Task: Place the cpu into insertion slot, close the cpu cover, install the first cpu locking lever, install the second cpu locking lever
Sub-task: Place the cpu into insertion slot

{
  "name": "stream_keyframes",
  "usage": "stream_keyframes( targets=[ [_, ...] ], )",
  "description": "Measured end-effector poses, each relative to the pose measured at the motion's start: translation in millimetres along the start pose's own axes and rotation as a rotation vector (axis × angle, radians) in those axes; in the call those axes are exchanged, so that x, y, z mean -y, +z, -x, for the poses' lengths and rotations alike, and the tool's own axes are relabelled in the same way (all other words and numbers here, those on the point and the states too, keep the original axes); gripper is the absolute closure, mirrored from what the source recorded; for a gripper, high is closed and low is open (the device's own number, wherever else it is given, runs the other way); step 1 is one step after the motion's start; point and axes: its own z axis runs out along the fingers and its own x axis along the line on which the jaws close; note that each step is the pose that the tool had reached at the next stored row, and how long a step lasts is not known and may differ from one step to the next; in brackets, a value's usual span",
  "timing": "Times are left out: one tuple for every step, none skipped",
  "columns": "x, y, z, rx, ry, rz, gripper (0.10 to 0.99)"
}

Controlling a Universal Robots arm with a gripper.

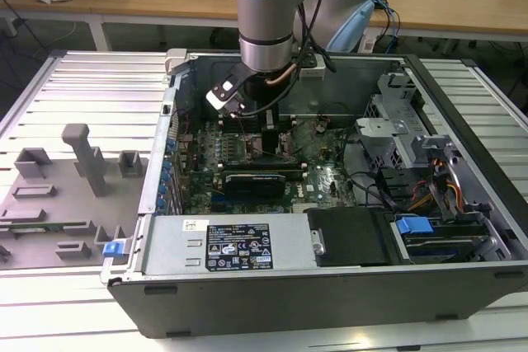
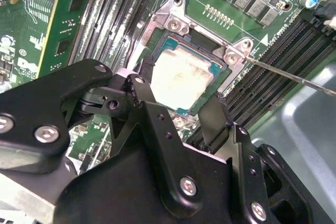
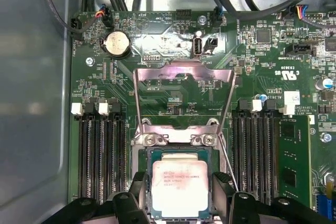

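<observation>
1. Overhead, in the exterior view, the arm is reaching straight down into the open computer case (image 1: 165,282), which is lying on the slatted worktop (image 1: 91,88). The gripper (image 1: 271,139) is hanging low over the green board near the case's middle. A black label (image 1: 238,246) is sitting on the case's flat silver panel, and I am leaving its print unread. Grey fixtures (image 1: 82,162) are standing at the exterior view's left.

2. In the first wrist view, the cpu (image 3: 180,198) is lying flat in the insertion slot (image 3: 181,152), squarely inside the gripper (image 3: 180,181). Being square, it is offering no long axis to line up on. The fingers (image 3: 139,190) are standing spread, one just beside each of two opposite edges. They are seemingly bracketing the chip rather than pinching it, though the gap is slim. The cpu cover (image 3: 184,70) is standing raised on the side of the slot away from the gripper, with the board showing through its open middle. Fine print is running across the chip's top and the board; I am not reading it off.

3. In the second wrist view, the cpu (image 2: 181,80) is again sitting between the fingers (image 2: 147,95) of the gripper (image 2: 179,97). A thin locking lever (image 2: 294,77) is sticking out free past the socket's corner.
</observation>
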Motion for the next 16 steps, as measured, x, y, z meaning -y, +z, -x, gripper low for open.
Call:
stream_keyframes(
  targets=[
    [0.6, 1.6, 0.0, 0.0001, 0.0, 0.0, 0.471],
    [0.9, 2.6, 0.1, 0.0002, 0.0, 0.0, 0.471],
    [1.0, 3.4, 0.1, 0.0001, 0.0, 0.0, 0.471],
    [1.0, 3.8, 0.1, 0.0002, 0.0, 0.0, 0.471],
    [1.1, 4.0, 0.1, 0.0003, 0.0, 0.0, 0.471],
    [1.1, 4.1, 0.1, 0.0003, 0.0, 0.0, 0.471],
    [1.1, 4.1, 0.1, 0.0002, 0.0, 0.0, 0.471],
    [1.1, 4.1, 0.1, 0.0002, 0.0, 0.0, 0.471],
    [1.1, 4.1, 0.1, 0.0002, 0.0, 0.0, 0.471],
    [1.1, 4.1, 0.1, 0.0005, 0.0, 0.001, 0.486],
    [1.1, 4.1, 0.1, 0.0005, 0.0, 0.0, 0.486],
    [1.1, 4.1, 0.1, 0.0003, 0.0, 0.0, 0.549],
    [1.1, 4.1, 0.1, 0.0003, 0.0, 0.0, 0.561],
    [1.1, 4.1, 0.1, 0.0004, 0.0, 0.0, 0.561],
    [1.1, 4.1, 0.1, 0.0003, 0.0, 0.0, 0.561],
    [1.1, 4.1, 0.1, 0.0003, 0.0, 0.0, 0.561]
  ],
)
